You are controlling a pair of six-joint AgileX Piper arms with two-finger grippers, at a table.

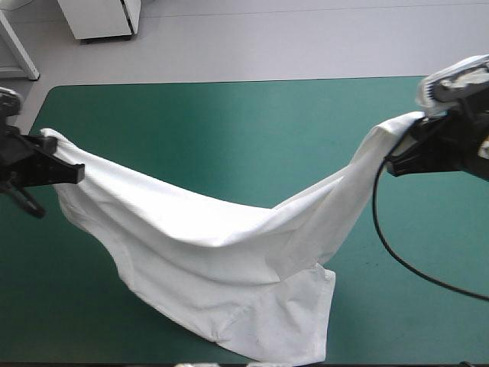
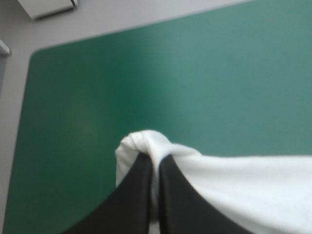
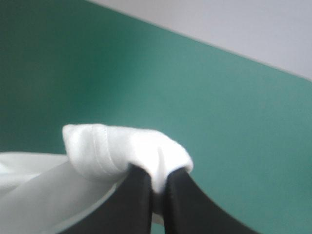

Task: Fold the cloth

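The white T-shirt [image 1: 221, 260] hangs lifted between both arms, sagging in the middle, its lower part trailing down to the teal-green cover near the front edge. My left gripper [image 1: 65, 172] holds one corner at the table's left side. In the left wrist view the left gripper [image 2: 155, 161] is shut on a bunched fold of the T-shirt [image 2: 146, 142]. My right gripper [image 1: 397, 157] holds the other corner at the right. In the right wrist view the right gripper [image 3: 157, 181] pinches a rolled hem of the T-shirt [image 3: 117, 148].
The teal-green cover [image 1: 229, 130] lies bare behind the shirt up to the far edge. A white cabinet [image 1: 99, 17] stands on the floor beyond the table's far left corner.
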